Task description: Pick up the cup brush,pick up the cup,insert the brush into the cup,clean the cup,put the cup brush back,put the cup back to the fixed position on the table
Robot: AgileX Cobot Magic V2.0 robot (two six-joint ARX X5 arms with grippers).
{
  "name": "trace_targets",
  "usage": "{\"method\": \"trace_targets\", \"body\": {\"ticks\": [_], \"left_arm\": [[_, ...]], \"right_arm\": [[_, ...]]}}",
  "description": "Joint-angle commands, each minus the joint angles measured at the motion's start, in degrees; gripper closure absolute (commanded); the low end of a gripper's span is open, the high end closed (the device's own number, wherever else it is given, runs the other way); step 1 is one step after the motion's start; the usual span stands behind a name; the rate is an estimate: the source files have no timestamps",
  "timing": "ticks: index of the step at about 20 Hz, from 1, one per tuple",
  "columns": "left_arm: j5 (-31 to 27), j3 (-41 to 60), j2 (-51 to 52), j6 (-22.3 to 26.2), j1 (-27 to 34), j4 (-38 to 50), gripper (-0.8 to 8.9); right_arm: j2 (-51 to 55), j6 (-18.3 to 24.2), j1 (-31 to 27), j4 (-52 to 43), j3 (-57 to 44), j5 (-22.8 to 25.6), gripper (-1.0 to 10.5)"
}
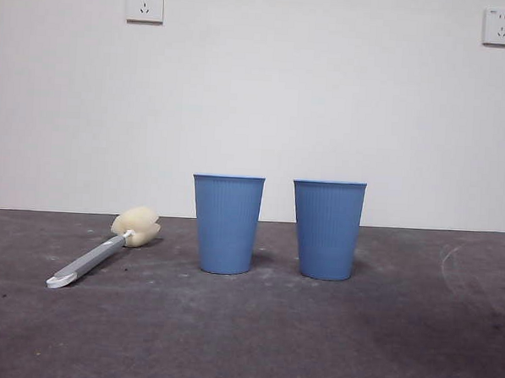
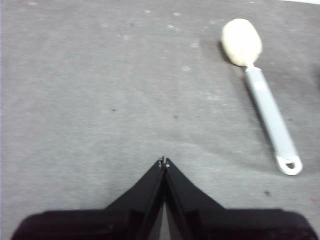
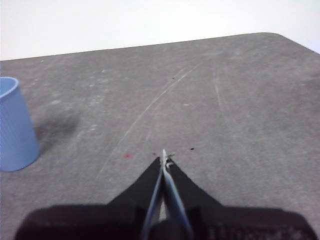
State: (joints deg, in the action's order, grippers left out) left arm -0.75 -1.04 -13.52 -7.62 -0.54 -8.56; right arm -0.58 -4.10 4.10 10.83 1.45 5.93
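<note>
From the front you see two blue cups standing upright side by side on the table (image 1: 413, 350), near each other but not touching, and you cannot tell yet which one is the cup for the job, so call them the left-hand cup (image 1: 226, 224) and the right-hand cup (image 1: 327, 229) as that picture shows them. The cup brush (image 1: 107, 248) lies flat on the table well off to the side of the left-hand cup, its yellow sponge head toward the wall and its white loop toward you. No arm shows in this view, so it looks like nothing has begun and the first step, picking up the brush, is the one in hand. On the wall are two white sockets (image 1: 144, 3); tiny marks sit on them but they are too small to read, and the cups and brush show no writing. From the left wrist you see the left gripper (image 2: 164, 161) with its jaws pressed together and holding nothing, and the brush lies on the table a bit away from it. You would need to spread those jaws, go to the grey handle and close on it. From the right wrist you see the right gripper (image 3: 164, 159), jaws together too and empty, with one blue cup off to the side, apart from it
</note>
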Motion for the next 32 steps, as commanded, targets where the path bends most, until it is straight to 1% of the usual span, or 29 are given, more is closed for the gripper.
{"method": "trace_targets", "body": {"ticks": [1, 3, 4, 6, 9, 10, 12, 14, 15, 16, 17, 20, 21, 23, 27, 29, 32], "left_arm": [[1.2, 0.42, 0.0, -1.31, 0.17, -0.02, 8.17], [1.22, 0.42, 0.0, -1.42, 0.17, 0.0, 8.17], [1.36, 0.39, 0.0, -1.44, 0.15, 0.0, 8.18], [3.8, -0.07, 0.0, -1.81, 0.17, -0.11, 8.19], [7.98, -2.32, -0.63, -5.25, 0.11, -0.48, 8.21], [8.9, -3.54, -1.01, -6.45, 0.13, -0.92, 8.21], [11.74, -6.95, -2.36, -8.74, 0.07, -1.29, 8.21], [15.82, -11.58, -4.33, -8.81, 0.07, -1.7, 8.21], [17.55, -14.36, -5.35, -8.76, 0.07, -3.23, 8.21], [18.82, -17.44, -6.49, -8.55, 0.07, -5.92, 8.21], [19.71, -20.55, -7.65, -7.82, 0.07, -9.03, 8.21], [23.1, -29.51, -10.95, -3.58, 0.04, -19.19, 8.21], [23.78, -31.45, -11.67, -2.45, 0.07, -21.55, 8.21], [23.93, -34.86, -12.92, -0.33, 0.04, -25.94, 8.21], [23.91, -40.72, -15.15, 3.67, -0.04, -34.84, 8.21], [23.89, -42.58, -15.8, 5.07, -0.04, -37.7, 8.21], [23.89, -44.09, -16.35, 5.6, -0.04, -40.0, 8.21]], "right_arm": [[0.07, -0.85, -0.02, -0.13, -0.33, -0.15, 9.5], [0.07, -0.94, -0.02, -0.63, -0.33, -0.24, 9.5], [0.07, -2.01, -0.02, -0.76, -0.17, -1.09, 9.5], [0.07, -5.05, 0.0, -0.96, 0.68, -3.21, 9.5], [0.0, -9.18, 0.0, -1.01, 3.89, -4.44, 9.6], [-0.04, -9.46, 0.0, -0.98, 5.2, -4.48, 9.6], [-0.76, -9.44, 0.0, -0.92, 8.76, -6.19, 9.6], [-2.51, -9.35, 0.0, 0.46, 12.79, -9.05, 9.6], [-3.65, -9.14, 0.0, 1.95, 14.93, -10.86, 9.6], [-4.96, -8.63, 0.0, 3.98, 17.25, -12.48, 9.6], [-6.56, -7.08, 0.0, 6.47, 19.8, -14.23, 9.6], [-12.09, -1.07, 0.0, 15.39, 28.22, -18.69, 9.6], [-13.27, 0.11, 0.0, 17.2, 29.94, -19.52, 9.6], [-16.04, 1.42, 0.0, 21.49, 33.9, -20.81, 9.6], [-20.68, 2.27, 0.0, 28.09, 40.46, -20.98, 9.5], [-22.64, 4.46, 0.0, 30.08, 42.99, -21.73, 9.5], [-25.03, 6.84, 0.02, 32.74, 45.44, -24.33, 9.5]]}}
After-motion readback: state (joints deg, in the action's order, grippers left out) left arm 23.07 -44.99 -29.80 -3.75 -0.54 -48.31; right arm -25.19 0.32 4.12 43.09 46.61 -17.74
